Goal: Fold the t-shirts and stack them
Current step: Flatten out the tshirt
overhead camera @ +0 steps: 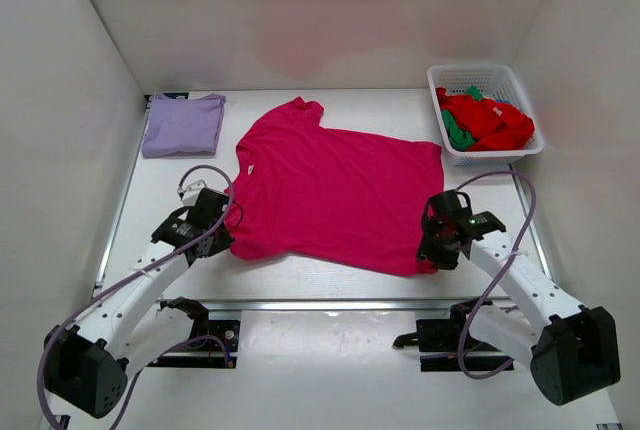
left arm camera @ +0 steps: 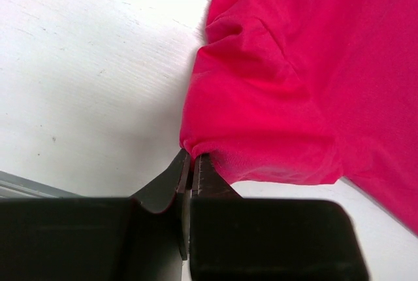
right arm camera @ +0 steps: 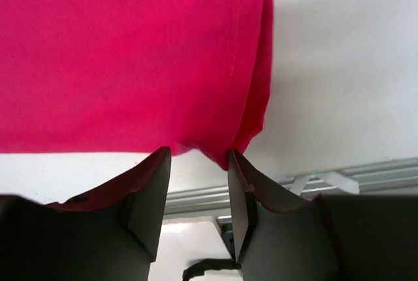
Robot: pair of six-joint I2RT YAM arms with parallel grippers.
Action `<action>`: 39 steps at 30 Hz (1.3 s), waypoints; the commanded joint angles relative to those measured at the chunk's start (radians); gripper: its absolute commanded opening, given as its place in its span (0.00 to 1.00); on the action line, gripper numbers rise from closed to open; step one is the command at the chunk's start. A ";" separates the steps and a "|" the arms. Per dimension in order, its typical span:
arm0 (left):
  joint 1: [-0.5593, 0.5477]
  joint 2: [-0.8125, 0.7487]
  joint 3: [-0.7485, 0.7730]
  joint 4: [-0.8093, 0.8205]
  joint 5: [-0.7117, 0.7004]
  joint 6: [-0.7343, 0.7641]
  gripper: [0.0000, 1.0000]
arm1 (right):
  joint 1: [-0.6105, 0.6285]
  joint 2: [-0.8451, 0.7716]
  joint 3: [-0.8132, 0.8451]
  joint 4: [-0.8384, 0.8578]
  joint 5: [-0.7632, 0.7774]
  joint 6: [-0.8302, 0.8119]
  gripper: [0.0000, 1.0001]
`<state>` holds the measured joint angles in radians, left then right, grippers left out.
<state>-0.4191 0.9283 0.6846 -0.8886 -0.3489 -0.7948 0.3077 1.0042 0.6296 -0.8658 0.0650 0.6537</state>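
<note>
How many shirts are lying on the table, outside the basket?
2: the pink shirt spread at centre, the lavender shirt folded at far left. More lie bundled in the basket.

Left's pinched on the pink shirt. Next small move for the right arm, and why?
Probably close the right gripper: its jaws stand apart with the hem corner of the magenta t-shirt between their tips, unpinched, while the left gripper pinches the sleeve edge. Both likely need a hold to fold.
</note>
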 commanded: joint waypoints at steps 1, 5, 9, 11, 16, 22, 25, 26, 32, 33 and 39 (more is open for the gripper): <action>0.026 -0.011 0.032 0.010 0.002 0.028 0.00 | 0.066 0.002 0.010 -0.047 0.067 0.090 0.38; 0.034 -0.014 0.038 0.039 0.018 0.037 0.00 | 0.093 -0.010 0.009 -0.093 0.114 0.150 0.34; 0.025 0.017 0.055 0.050 0.013 0.060 0.00 | 0.067 0.010 0.013 -0.096 0.107 0.158 0.19; 0.034 0.033 0.064 0.079 0.019 0.083 0.00 | 0.042 0.017 0.013 -0.088 0.105 0.139 0.09; 0.089 0.064 0.081 0.099 0.037 0.149 0.00 | -0.102 -0.015 -0.013 0.003 0.049 0.046 0.00; 0.154 0.058 0.082 0.114 0.057 0.186 0.00 | -0.190 0.109 0.004 0.057 0.047 -0.043 0.00; 0.157 0.053 0.084 0.116 0.062 0.190 0.00 | -0.151 0.146 0.024 0.021 0.084 -0.028 0.04; 0.160 0.047 0.081 0.117 0.062 0.192 0.00 | -0.136 0.143 0.027 0.011 0.088 -0.014 0.14; 0.155 0.041 0.061 0.128 0.065 0.183 0.00 | -0.090 0.034 0.027 -0.027 0.042 0.040 0.40; 0.142 0.047 0.061 0.126 0.059 0.187 0.00 | -0.070 0.004 0.028 -0.033 0.044 0.062 0.41; 0.146 0.037 0.043 0.132 0.071 0.184 0.00 | 0.011 -0.038 -0.038 -0.016 0.022 0.176 0.34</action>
<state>-0.2749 0.9897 0.7319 -0.7769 -0.2863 -0.6170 0.2840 0.9691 0.6147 -0.8799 0.0917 0.7444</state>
